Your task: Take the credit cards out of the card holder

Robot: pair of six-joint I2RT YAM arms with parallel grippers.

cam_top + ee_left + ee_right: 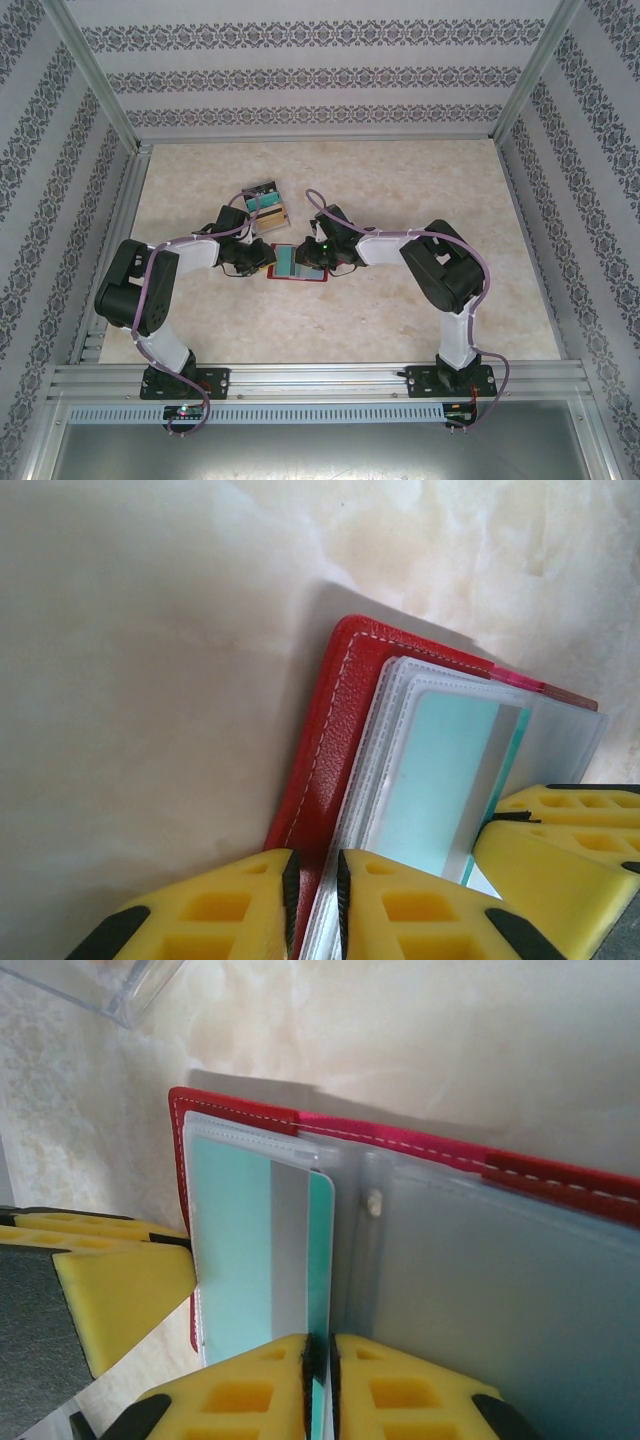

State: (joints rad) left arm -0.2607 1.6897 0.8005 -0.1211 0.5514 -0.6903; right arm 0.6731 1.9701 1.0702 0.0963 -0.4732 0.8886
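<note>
Card holder [325, 730] pinched by left pincer [315, 870], teal card by right pincer [320, 1350].

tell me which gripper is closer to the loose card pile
Left. The left gripper clamps the left edge of the card holder, just in front of the card pile; the right gripper pinches a teal card further right.

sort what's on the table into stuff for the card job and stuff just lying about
Job: red card holder, teal card in its clear sleeve.
Lying about: fanned pile of cards beyond it, clear plastic piece.
</note>
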